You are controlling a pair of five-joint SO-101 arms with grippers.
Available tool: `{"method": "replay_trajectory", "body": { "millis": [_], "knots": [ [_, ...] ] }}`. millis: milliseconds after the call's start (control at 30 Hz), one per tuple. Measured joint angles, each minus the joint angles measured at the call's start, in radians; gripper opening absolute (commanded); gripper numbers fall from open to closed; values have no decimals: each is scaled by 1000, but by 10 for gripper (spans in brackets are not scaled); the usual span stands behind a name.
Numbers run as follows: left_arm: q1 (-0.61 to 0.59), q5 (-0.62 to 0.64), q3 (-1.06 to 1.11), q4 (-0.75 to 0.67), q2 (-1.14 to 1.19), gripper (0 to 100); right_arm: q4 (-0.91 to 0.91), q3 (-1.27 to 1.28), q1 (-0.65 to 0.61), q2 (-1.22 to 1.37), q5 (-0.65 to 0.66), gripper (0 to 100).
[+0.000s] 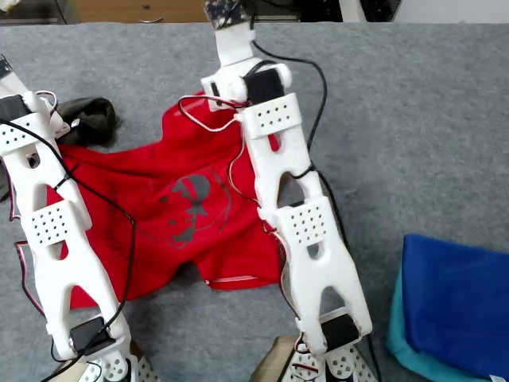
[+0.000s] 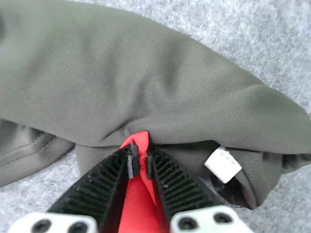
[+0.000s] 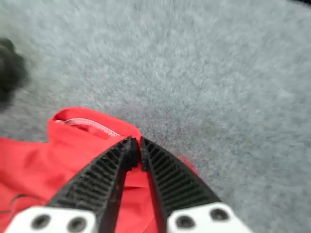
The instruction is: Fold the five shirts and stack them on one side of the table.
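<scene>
A red shirt (image 1: 147, 171) lies spread print-up on the left half of the grey table (image 1: 413, 119). The left gripper (image 2: 138, 158) is closed to a thin slit and pinches a fold of red cloth at the shirt's far left corner. That corner is right against a crumpled dark olive shirt (image 2: 146, 77) with a white tag (image 2: 222, 164). The right gripper (image 3: 136, 145) is likewise nearly closed, nipping the red shirt's far edge at a sleeve opening. A folded blue shirt (image 1: 457, 302) sits on a teal one (image 1: 406, 342) at the near right.
</scene>
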Motion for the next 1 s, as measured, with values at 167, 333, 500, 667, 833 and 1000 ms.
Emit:
{"method": "replay_trajectory", "body": {
  "millis": [167,333,500,667,833,1000],
  "knots": [
    [60,6,2,14,-78,19,58,0,6,-163,0,4],
    [115,63,2,71,-302,19,69,0,71,-404,2,3],
    [164,72,0,127,-586,19,84,-9,152,-672,54,3],
    [167,75,0,133,-862,19,68,-21,224,-924,115,3],
    [167,69,-6,155,-1117,19,11,-8,310,-1155,170,3],
    [167,32,-20,157,-1295,19,-11,77,364,-1387,213,3]
  ]
}}
